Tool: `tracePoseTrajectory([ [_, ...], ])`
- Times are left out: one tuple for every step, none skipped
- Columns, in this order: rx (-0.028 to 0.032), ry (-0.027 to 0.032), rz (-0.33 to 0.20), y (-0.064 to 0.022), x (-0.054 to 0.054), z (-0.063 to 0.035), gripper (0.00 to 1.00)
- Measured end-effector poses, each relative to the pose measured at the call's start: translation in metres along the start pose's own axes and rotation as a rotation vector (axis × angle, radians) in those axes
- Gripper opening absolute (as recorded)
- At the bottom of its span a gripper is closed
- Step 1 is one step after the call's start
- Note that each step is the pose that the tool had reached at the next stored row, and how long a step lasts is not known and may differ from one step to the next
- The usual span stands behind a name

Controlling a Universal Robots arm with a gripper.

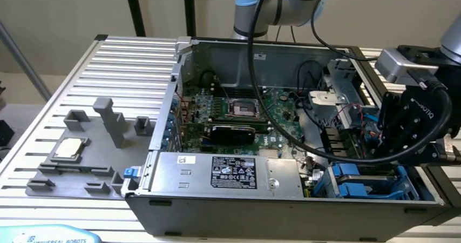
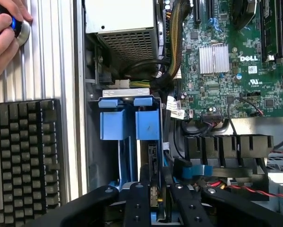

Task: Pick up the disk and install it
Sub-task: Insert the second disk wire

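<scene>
Evidently our fingers [image 2: 154, 201] pinch the disk [image 2: 153, 156] edge-on above the blue drive bay [image 2: 129, 120]. We judge it rigid, fairly heavy and shock-sensitive, best held by its flat sides.

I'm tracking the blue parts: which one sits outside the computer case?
The blue clip on the outer corner of the case, at the exterior view's left beside the grey tray. The other blue pieces sit inside it.

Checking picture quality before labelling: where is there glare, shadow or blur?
Exterior view: even light, mild sheen on the slatted table, case interior shadowed. Wrist view: board crisp, black hand dark in the foreground, a person's fingers cropped at the edge.
</scene>
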State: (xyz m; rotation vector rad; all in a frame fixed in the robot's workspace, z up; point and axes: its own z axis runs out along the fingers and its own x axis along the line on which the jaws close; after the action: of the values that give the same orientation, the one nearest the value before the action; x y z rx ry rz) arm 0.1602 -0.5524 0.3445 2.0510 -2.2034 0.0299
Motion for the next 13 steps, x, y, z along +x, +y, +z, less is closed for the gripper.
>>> tracePoseTrajectory([
  [0.0, 0.0001, 0.0, 0.0004, 0.0, -0.0045, 0.24],
  [0.0001, 0.0003, 0.0, 0.0007, 0.001, -0.0093, 0.24],
  [0.0001, 0.0003, 0.0, 0.0011, 0.002, -0.0139, 0.24],
  [0.0001, 0.0002, 0.0, 0.0014, 0.002, -0.0183, 0.24],
  [0.0001, 0.0004, 0.0, 0.0018, 0.003, -0.0229, 0.24],
  [0.0001, 0.0001, 0.0, 0.0021, 0.003, -0.0272, 0.24],
  [0.0003, 0.0003, 0.0, 0.0025, 0.004, -0.0318, 0.24],
  [0.0007, 0.0002, 0.0, 0.003, 0.004, -0.0363, 0.24],
  [0.0012, 0.0002, 0.0, 0.0039, 0.004, -0.0399, 0.24],
  [0.0018, 0.0001, 0.0, 0.005, 0.005, -0.0415, 0.24],
  [0.0026, -0.0001, 0.0, 0.0067, 0.005, -0.0417, 0.24],
  [0.0037, -0.0002, 0.0, 0.0097, 0.005, -0.0415, 0.24],
  [0.0049, -0.0002, 0.001, 0.0136, 0.005, -0.0412, 0.24],
])
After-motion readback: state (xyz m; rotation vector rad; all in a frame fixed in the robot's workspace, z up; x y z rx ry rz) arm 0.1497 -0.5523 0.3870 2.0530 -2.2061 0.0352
